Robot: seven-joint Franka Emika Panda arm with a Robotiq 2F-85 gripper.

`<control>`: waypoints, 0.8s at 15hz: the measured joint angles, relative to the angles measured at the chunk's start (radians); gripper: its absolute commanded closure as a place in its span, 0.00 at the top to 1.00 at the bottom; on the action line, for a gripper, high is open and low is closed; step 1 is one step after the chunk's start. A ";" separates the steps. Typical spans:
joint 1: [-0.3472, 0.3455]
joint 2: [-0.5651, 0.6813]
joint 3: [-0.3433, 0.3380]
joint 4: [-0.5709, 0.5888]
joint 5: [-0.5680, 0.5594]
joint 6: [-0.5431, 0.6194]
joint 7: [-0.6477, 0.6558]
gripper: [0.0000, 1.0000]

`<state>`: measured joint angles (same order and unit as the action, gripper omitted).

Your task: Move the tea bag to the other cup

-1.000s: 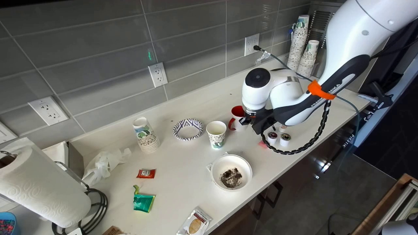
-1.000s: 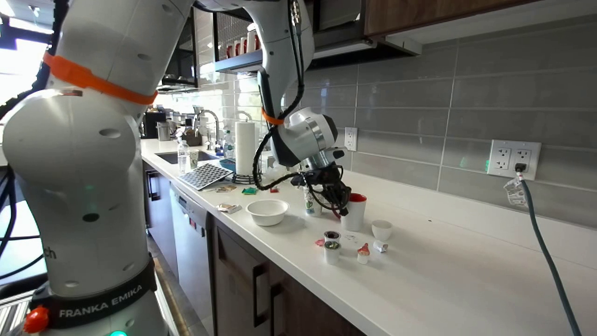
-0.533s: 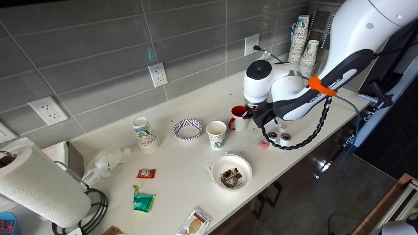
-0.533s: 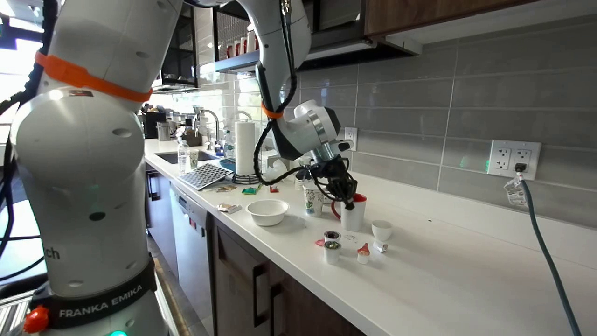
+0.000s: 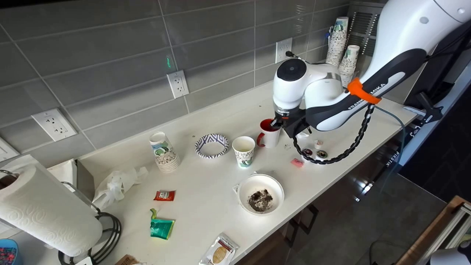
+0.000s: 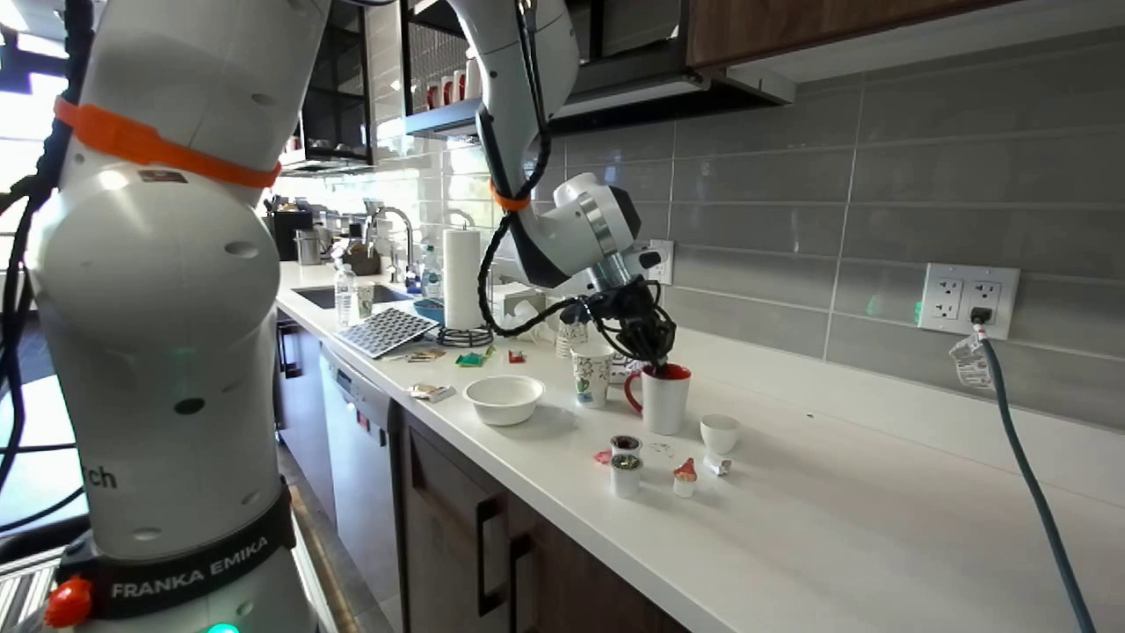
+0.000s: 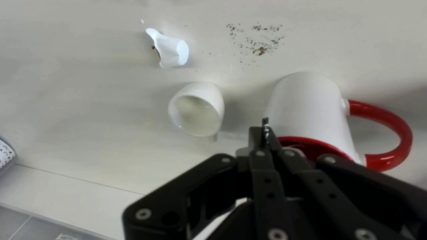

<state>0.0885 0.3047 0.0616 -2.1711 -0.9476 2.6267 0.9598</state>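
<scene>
A white mug with red inside and red handle (image 5: 271,139) stands upright on the counter; it also shows in an exterior view (image 6: 665,406) and the wrist view (image 7: 300,100). My gripper (image 5: 274,126) is at the mug's mouth, tilted, fingertips at the rim in an exterior view (image 6: 659,365). In the wrist view the fingers (image 7: 265,133) are pressed together beside the red rim; a narrow dark shiny strip lies between the tips. A patterned paper cup (image 5: 244,157) stands near the mug, pale inside. A small white cup (image 7: 213,96) stands beside the mug. No tea bag shows; the mug's inside is mostly hidden.
A white bowl (image 5: 275,187) with brown grounds is near the front edge. Small pods (image 6: 626,479), a crumpled white piece (image 7: 171,50) and spilled grounds (image 7: 262,43) lie near the mug. A patterned paper bowl (image 5: 222,139) and stacked cups (image 5: 168,162) stand by the wall.
My gripper has risen from in front of the mug to its rim. The mug and the other objects have not moved.
</scene>
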 measured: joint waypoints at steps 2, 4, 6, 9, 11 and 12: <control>0.005 -0.015 -0.002 0.000 0.000 0.000 0.000 0.00; 0.005 -0.032 0.000 0.000 0.000 0.000 0.000 0.00; 0.005 -0.050 0.000 0.000 -0.001 0.000 0.000 0.00; 0.005 -0.077 0.000 0.002 -0.001 0.000 0.000 0.00; 0.005 -0.090 0.000 0.010 -0.001 0.000 0.000 0.00; 0.005 -0.095 0.000 0.017 -0.001 0.000 0.000 0.00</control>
<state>0.0933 0.2097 0.0614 -2.1545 -0.9491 2.6265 0.9595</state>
